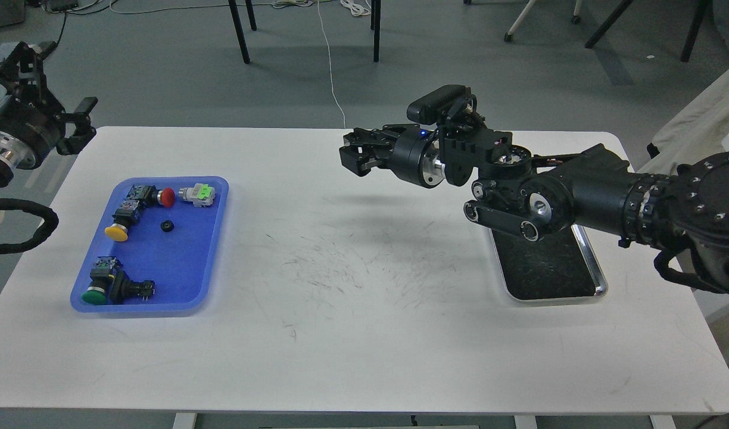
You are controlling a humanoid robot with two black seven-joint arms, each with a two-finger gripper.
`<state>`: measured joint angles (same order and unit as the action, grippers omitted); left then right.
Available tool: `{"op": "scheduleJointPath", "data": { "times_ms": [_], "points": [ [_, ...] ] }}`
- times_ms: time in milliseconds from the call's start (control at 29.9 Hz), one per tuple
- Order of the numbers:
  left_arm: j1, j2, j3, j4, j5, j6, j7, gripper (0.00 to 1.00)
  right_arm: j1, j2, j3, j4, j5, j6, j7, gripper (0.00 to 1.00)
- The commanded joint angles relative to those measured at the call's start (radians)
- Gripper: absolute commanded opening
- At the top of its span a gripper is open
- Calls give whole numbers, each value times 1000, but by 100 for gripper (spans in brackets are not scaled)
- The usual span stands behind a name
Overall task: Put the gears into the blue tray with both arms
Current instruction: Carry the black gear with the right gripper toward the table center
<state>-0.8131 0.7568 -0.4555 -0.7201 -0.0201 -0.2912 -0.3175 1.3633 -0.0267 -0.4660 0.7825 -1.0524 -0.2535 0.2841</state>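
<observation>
The gear (167,226) in the tray (212,238) at left looks light and stiff, best pinched across its rim; whether our right fingers (355,156) hold anything, we cannot tell.

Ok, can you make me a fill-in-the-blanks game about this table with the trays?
1. The little black gear lies inside the ____ tray.
2. The push-button switch closest to the gear has a ____ cap.
3. The steel tray sits partly under the robot's ____ arm.
4. The table top is coloured ____.

Missing words: blue; red; right; white.
</observation>
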Motion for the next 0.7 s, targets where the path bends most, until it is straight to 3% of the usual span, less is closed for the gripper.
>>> {"op": "scheduleJointPath", "data": {
  "times_ms": [0, 334, 669],
  "points": [
    [0, 9, 0, -4, 0, 0, 0, 98, -27, 8, 0, 32, -87, -29, 50, 1],
    [2, 29, 0, -9, 0, -2, 0, 98, -112, 27, -2, 70, -265, -99, 98, 1],
    [6, 47, 0, -10, 0, -5, 0, 98, -174, 27, -10, 38, -363, -124, 106, 1]
  ]
}}
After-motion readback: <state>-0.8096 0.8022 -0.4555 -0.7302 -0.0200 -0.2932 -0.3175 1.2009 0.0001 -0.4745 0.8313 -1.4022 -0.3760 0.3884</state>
